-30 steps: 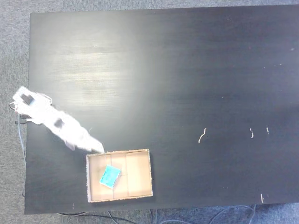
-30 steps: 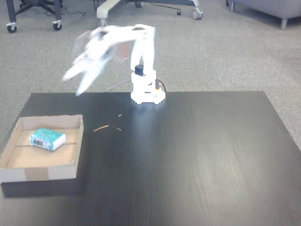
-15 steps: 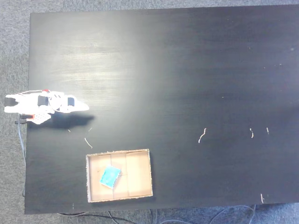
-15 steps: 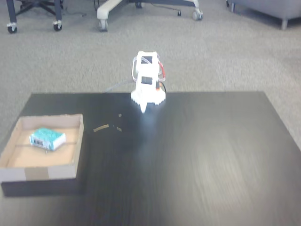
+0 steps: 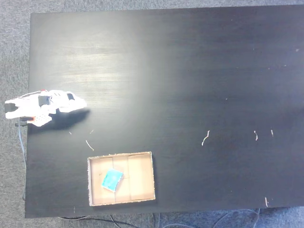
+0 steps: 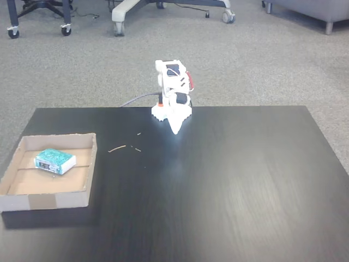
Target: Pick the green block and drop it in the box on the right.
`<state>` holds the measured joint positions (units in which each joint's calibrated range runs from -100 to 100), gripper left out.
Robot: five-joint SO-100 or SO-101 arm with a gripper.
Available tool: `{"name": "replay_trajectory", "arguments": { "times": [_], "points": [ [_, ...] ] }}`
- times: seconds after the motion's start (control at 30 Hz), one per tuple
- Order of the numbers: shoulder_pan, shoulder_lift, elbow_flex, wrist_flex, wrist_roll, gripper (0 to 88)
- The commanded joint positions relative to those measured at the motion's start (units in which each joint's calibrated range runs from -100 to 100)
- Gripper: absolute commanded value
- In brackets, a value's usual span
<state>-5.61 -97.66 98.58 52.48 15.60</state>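
The green block [image 5: 112,180] [image 6: 54,160] lies flat on the floor of the box [image 5: 142,176] [image 6: 43,200], in its left half as the top-down fixed view shows it. The white arm is folded back over its base at the table's edge. Its gripper [image 5: 81,105] [image 6: 175,129] points down at the dark tabletop, far from the box, with the fingers close together and nothing between them.
A few thin light scraps [image 5: 205,138] lie scattered on the black table [image 5: 190,71], some close to the arm's base [image 6: 116,148]. Grey carpet surrounds the table, with chair wheels [image 6: 66,30] at the far side.
The arm swung away from the box and folded back over its base. The block stayed where it lay in the box.
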Motion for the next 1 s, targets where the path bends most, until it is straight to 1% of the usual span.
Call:
{"name": "replay_trajectory", "arguments": {
  "times": [0.0, 0.07, 0.1, 0.13, 0.17, 0.23, 0.27, 0.33, 0.97],
  "points": [
    [-2.1, -0.4, 1.3, -4.7, -5.3, 0.1],
    [-4.4, -0.4, 1.3, -6.2, -8.0, 0.1],
    [-4.3, -0.4, 1.3, -5.5, -8.7, 0.1],
    [-3.5, -0.4, 1.3, -5.0, -11.4, 0.1],
    [-2.6, -0.4, 1.3, -4.9, -12.4, 0.1],
    [-1.3, -0.4, 1.2, -4.7, -11.2, 0.1],
    [-0.5, -0.4, 1.2, -4.5, -11.6, 0.1],
    [-0.9, -0.4, 1.3, -4.7, -14.0, 0.1],
    [-0.8, -0.4, 1.3, -4.7, -14.6, 0.1]
  ]
}}
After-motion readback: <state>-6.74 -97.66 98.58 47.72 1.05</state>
